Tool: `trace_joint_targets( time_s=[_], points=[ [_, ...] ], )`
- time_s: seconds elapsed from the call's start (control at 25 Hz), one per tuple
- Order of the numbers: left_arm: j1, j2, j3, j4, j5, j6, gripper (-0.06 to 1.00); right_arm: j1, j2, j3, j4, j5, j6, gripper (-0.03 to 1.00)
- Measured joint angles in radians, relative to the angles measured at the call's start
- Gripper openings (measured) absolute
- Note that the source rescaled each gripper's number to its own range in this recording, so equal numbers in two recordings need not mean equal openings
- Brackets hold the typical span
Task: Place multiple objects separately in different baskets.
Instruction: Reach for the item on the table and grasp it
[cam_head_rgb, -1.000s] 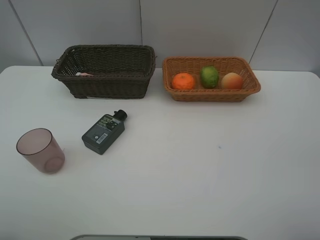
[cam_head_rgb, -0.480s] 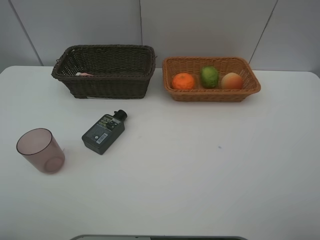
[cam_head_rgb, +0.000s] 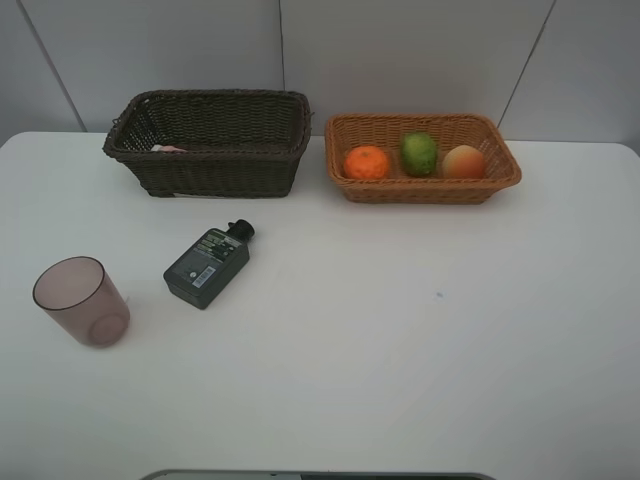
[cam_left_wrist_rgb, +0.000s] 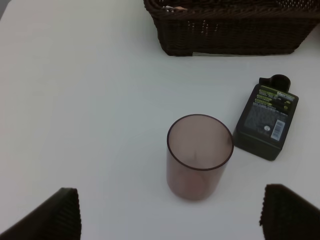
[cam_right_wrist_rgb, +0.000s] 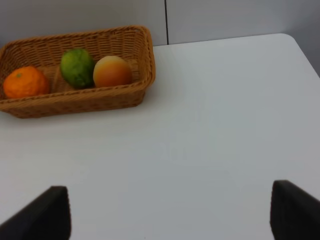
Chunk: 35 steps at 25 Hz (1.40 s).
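Note:
The light tan basket (cam_head_rgb: 424, 190) at the back right holds the orange (cam_head_rgb: 367, 162), the green lime-like fruit (cam_head_rgb: 419, 153) and the red-orange fruit (cam_head_rgb: 463, 161). A pink bit, likely the squeeze bottle (cam_head_rgb: 168, 149), peeks over the rim of the dark brown basket (cam_head_rgb: 205, 172). The dark green bottle (cam_head_rgb: 206, 266) lies flat in front of that basket, the mauve cup (cam_head_rgb: 80, 301) upright to its left. My left gripper (cam_left_wrist_rgb: 170, 220) is open, fingers (cam_left_wrist_rgb: 50, 217) wide apart, well above and back from the cup (cam_left_wrist_rgb: 199, 156). My right gripper (cam_right_wrist_rgb: 170, 220) is open over bare table, well away from the tan basket (cam_right_wrist_rgb: 75, 102).
The white table (cam_head_rgb: 400, 340) runs to a grey panelled wall behind the baskets. Neither arm shows in the high view. A grey edge (cam_head_rgb: 320, 476) sits at the table's front.

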Motion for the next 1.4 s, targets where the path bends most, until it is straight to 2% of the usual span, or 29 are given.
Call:
trace_joint_targets(
  time_s=[1.4],
  points=[
    [0.0,0.0,0.0,0.0,0.0,0.0,0.93,0.0,-0.006,0.005,0.0,-0.001,-0.003,0.77]
  ],
)
